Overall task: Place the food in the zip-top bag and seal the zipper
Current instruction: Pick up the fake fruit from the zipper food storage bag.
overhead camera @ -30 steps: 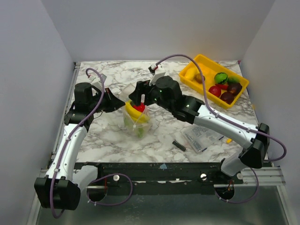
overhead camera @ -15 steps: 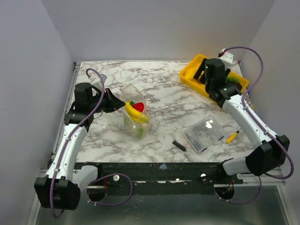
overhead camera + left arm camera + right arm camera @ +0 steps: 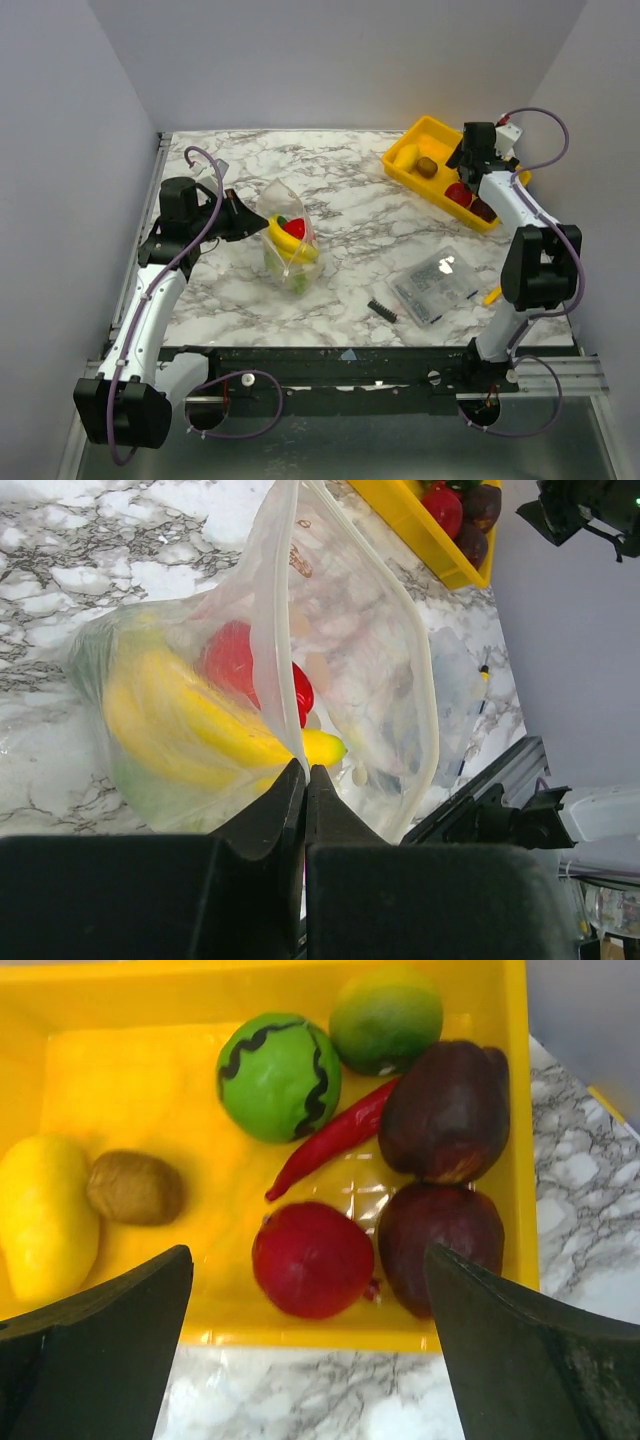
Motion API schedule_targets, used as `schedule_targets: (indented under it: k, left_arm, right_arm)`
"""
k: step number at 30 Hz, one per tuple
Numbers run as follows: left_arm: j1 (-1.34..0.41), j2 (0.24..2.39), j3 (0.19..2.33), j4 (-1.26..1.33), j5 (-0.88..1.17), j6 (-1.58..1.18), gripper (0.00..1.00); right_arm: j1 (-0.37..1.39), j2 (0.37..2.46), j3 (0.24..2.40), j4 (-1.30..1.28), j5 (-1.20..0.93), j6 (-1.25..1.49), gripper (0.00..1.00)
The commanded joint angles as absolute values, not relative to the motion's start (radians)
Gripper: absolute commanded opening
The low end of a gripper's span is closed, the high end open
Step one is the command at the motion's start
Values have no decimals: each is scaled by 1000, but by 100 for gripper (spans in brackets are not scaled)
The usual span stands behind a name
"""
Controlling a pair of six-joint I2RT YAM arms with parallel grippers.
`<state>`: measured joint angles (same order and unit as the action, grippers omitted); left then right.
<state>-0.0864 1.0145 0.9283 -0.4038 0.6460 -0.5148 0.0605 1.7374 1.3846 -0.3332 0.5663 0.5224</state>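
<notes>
Pinches the mouth edge of the zip-top bag in the left gripper, jaws pressed together on the thin film, with the banana and a red piece inside the bag just beyond the tips. Hovers the right gripper above the yellow tray, jaws spread wide and holding nothing, with a red ball below the gap. Shows the chili and green striped ball farther ahead, and the kiwi just ahead of one finger.

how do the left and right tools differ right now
The left tool is shut, pinching the bag by its edge; the right tool is open and holds nothing. The left tool sits raised beside the bag at mid-table, while the right tool hovers over the yellow tray at the far right corner. Both have black fingers.
</notes>
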Motion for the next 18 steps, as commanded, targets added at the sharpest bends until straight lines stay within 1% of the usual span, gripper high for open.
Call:
schedule_targets:
  k: [1, 4, 9, 14, 18]
  left_arm:
    - [-86, 1014, 917, -377, 679, -518, 0]
    - [-86, 1022, 917, -375, 688, -523, 0]
    - [-86, 1032, 916, -370, 694, -527, 0]
    - [-86, 1040, 915, -374, 686, -522, 0]
    - [-86, 1050, 919, -379, 686, -519, 0]
  right_arm:
    - [-28, 1852, 1489, -272, 510, 513, 100]
    - [-71, 1967, 1591, -278, 447, 492, 100]
    - [-80, 2131, 1752, -304, 410, 462, 100]
    - [-81, 2250, 1855, -321, 397, 444, 100]
    - [-80, 2299, 1884, -358, 429, 455, 98]
